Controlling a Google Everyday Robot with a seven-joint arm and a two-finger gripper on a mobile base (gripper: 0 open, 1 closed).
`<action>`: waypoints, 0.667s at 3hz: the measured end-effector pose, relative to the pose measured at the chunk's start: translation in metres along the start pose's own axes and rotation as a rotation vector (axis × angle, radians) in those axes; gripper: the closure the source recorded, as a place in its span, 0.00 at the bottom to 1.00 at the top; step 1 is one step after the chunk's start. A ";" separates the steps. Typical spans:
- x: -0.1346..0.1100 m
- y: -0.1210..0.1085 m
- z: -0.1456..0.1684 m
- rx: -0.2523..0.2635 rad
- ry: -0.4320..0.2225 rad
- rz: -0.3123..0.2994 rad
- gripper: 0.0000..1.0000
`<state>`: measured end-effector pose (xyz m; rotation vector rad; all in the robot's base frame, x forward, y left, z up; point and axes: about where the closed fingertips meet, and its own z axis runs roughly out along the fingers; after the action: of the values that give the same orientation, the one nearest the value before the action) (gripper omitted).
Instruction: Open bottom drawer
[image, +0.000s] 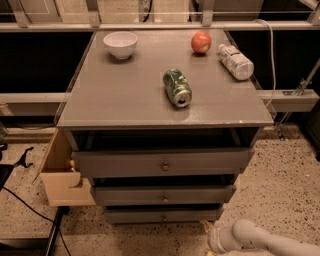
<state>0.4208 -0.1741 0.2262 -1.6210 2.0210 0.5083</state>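
Observation:
The grey cabinet (165, 102) has three drawers. The bottom drawer (135, 216) is the slimmest front panel, near the floor, with a small round knob (163, 218) at its middle. It looks shut or nearly shut. My gripper (208, 234) is at the bottom edge of the view, low and to the right of the bottom drawer, at the end of my white arm (260, 242). It is mostly hidden and is apart from the knob. The middle drawer (135, 195) and top drawer (125, 163) sit above.
On the cabinet top are a white bowl (120, 44), a red apple (201, 42), a lying plastic bottle (235, 61) and a lying green can (177, 87). A wooden box (59, 176) stands against the cabinet's left side. Black cables (30, 200) lie on the speckled floor.

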 end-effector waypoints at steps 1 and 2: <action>0.003 0.000 0.002 0.021 -0.018 -0.013 0.00; 0.003 -0.009 0.013 0.060 -0.039 -0.069 0.00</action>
<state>0.4306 -0.1714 0.2138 -1.6265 1.9264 0.4465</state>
